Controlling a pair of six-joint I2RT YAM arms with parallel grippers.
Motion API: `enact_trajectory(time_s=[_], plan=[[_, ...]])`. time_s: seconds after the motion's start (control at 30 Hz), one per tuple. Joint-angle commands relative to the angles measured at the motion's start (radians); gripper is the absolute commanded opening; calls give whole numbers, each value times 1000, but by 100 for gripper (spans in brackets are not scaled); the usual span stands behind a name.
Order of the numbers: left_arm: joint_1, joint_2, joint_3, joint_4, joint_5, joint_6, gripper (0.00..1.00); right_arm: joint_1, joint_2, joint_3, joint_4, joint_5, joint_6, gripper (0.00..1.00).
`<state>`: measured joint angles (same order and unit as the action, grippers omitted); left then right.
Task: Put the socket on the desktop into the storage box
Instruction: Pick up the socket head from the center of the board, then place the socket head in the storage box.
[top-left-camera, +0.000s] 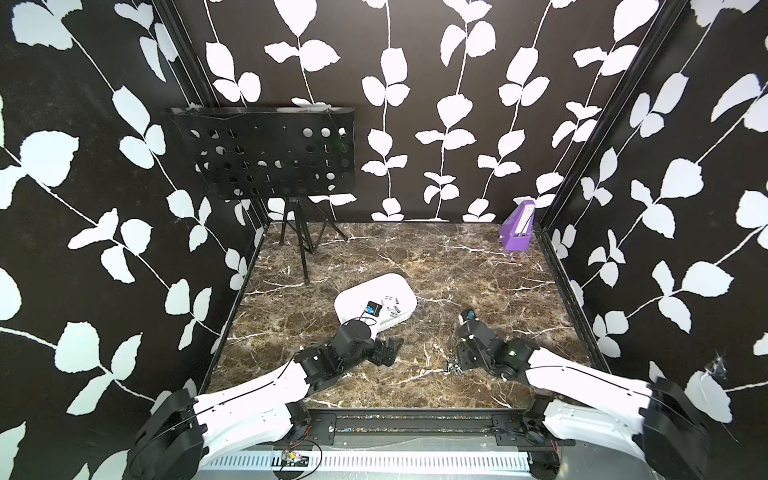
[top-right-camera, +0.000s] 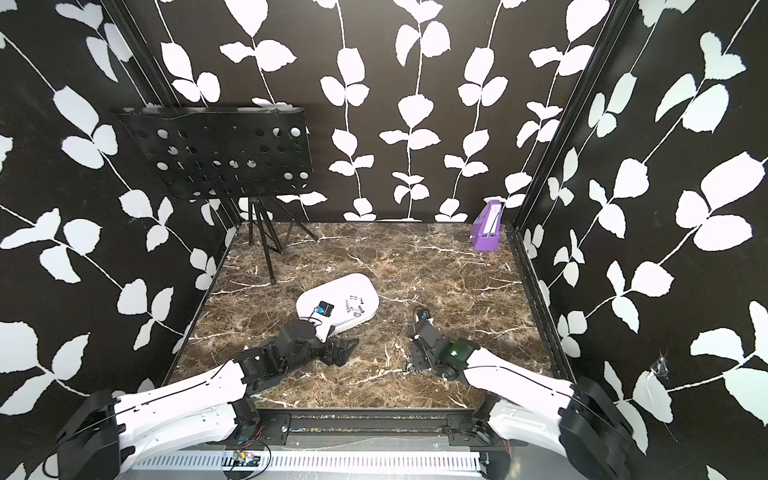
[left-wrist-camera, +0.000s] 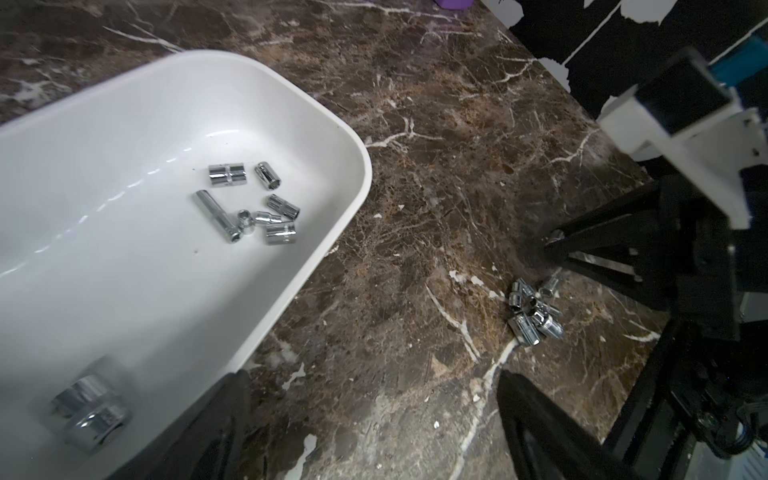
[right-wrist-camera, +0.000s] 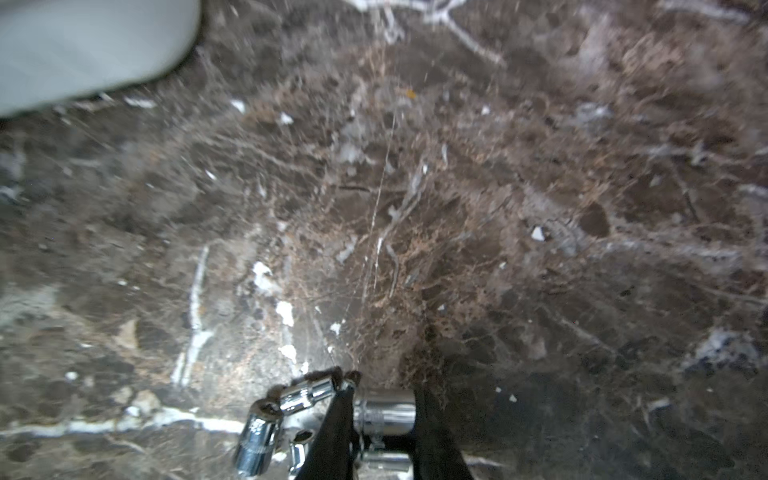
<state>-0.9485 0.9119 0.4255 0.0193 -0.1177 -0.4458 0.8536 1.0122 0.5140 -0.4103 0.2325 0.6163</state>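
the right gripper (right-wrist-camera: 384, 395) is clamped on a chrome socket (right-wrist-camera: 384, 411), pinched between its two black fingers (right-wrist-camera: 332, 436), down at the brown marble desktop (top-left-camera: 457, 270), right of centre in the lower part of both top views. whether the socket is clear of the marble cannot be told. a handful of loose sockets (left-wrist-camera: 534, 309) lie bunched on the desktop just beside that claw, several touching one another. the white storage box (top-left-camera: 395, 282) sits angled at the middle of the frame, well apart from the pile. a cluster of small sockets (left-wrist-camera: 249, 203) already rests on its floor, and a larger socket (left-wrist-camera: 89, 409), blurred, lies inside nearer the left wrist camera. the left gripper (left-wrist-camera: 372, 374) hangs beside the box's near end, jaws spread wide and holding nothing. a black perforated music stand (top-left-camera: 266, 153) stands at upper left, and a small purple box (top-left-camera: 517, 232) stands upright in the far right corner of the desktop.
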Motion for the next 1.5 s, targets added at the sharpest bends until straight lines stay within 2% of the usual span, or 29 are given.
enact_trajectory(time_s=[0.0,0.2,0.37,0.7,0.93,1.1,1.23,1.37,1.47], plan=[[-4,-73,-14,-53,-143,-8,94,-5,-78,-24,11,35,-19,14],[-4,-175,-19,-148,-296,-18,95,-4,-79,119,-27,-26,-48,11],[-5,-282,-45,-192,-388,-29,95,0,44,281,-5,-67,-58,10],[-4,-517,-99,-298,-578,-84,96,47,487,669,53,-113,-55,10],[-4,-655,-150,-305,-619,-96,97,75,846,1006,-5,-129,-41,10],[-4,-682,-157,-314,-614,-103,97,80,1030,1178,-75,-125,-29,11],[-4,-672,-152,-314,-608,-107,97,82,1101,1251,-113,-121,-27,18],[-4,-659,-148,-311,-603,-107,97,81,1104,1253,-119,-111,-36,36],[-4,-650,-148,-302,-593,-102,97,82,1065,1229,-130,-101,-54,45]])
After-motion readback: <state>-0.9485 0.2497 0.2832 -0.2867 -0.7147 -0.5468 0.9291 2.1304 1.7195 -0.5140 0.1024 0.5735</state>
